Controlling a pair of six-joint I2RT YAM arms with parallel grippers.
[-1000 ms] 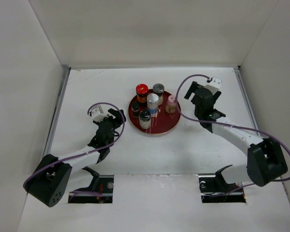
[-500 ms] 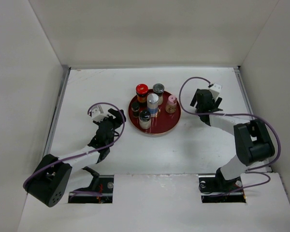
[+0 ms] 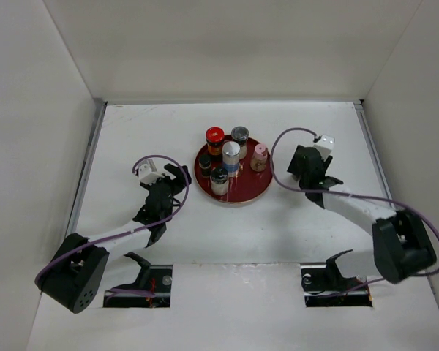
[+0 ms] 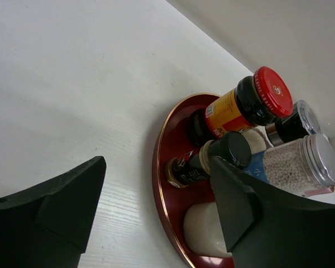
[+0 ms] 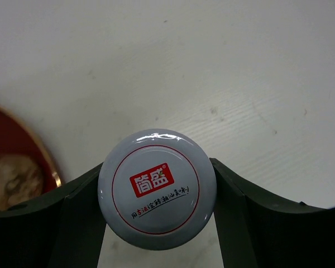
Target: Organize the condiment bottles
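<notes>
Bottles (image 3: pixel 231 153) are grouped in the red dish (image 3: pixel 241 200); one white-capped bottle (image 5: pixel 156 178) is clamped in the right gripper (image 5: pixel 157 195) beside the dish. The left gripper (image 4: pixel 145 209) is held apart near the rim.

The right arm (image 3: pixel 351 208) is stretched out again. Its elbow (image 3: pixel 402 247), folded in close behind the wrist half a second ago, is back out to the right and toward the near edge of the worktop (image 3: pixel 241 234). The right claw (image 5: pixel 156 220), clamped on the white-capped bottle (image 5: pixel 156 187), sits slightly nearer that edge than a second ago, and the purple cable (image 3: pixel 273 153) loops lower.
</notes>
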